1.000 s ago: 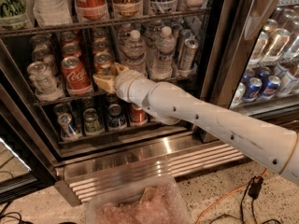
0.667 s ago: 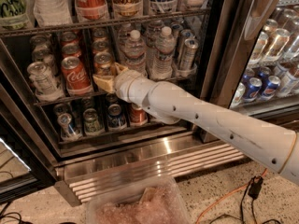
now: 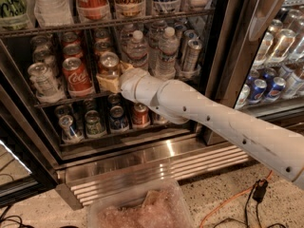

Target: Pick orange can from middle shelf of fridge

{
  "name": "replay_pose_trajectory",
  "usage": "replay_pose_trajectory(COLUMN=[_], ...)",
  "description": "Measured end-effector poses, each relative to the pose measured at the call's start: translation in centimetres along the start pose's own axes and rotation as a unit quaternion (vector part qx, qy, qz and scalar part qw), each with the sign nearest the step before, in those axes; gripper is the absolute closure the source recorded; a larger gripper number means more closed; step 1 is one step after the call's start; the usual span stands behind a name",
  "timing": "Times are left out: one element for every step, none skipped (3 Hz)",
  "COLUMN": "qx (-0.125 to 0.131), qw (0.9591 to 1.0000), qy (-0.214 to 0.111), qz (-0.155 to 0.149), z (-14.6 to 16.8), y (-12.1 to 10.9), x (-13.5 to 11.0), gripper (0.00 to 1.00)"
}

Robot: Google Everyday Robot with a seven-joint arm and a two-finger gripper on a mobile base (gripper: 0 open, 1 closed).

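Note:
The orange can (image 3: 109, 66) is held in my gripper, being lifted off the middle shelf (image 3: 71, 100) of the fridge (image 3: 142, 151), just right of a red Coca-Cola can (image 3: 76, 76). Its silver top and upper body show. My gripper (image 3: 110, 82) is inside the fridge right at the orange can, and its cream-coloured end covers the can's lower half. The white arm (image 3: 199, 110) reaches in from the lower right. The contact between gripper and can is hidden.
A silver can (image 3: 42, 80) stands at the shelf's left. Water bottles (image 3: 166, 51) and a slim silver can (image 3: 191, 55) stand to the right. Several cans (image 3: 95, 122) fill the lower shelf. A clear plastic bin (image 3: 140, 208) and an orange cable (image 3: 228, 201) lie on the floor.

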State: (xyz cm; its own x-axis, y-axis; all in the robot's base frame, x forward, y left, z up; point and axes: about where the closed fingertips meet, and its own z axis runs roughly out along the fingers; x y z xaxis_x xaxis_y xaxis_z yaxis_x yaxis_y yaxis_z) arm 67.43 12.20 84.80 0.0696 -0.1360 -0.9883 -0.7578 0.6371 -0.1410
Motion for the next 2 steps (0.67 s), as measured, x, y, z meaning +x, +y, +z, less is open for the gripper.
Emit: replay_pose_trajectory(qx=[-0.011, -0.034], qw=[0.9995, 0.998], qy=[-0.008, 0.015], qz=[-0.029, -0.051], z=[-1.6, -4.2], y=[-0.2, 0.3], x=[-2.3, -3.1], gripper=[1.0, 1.0])
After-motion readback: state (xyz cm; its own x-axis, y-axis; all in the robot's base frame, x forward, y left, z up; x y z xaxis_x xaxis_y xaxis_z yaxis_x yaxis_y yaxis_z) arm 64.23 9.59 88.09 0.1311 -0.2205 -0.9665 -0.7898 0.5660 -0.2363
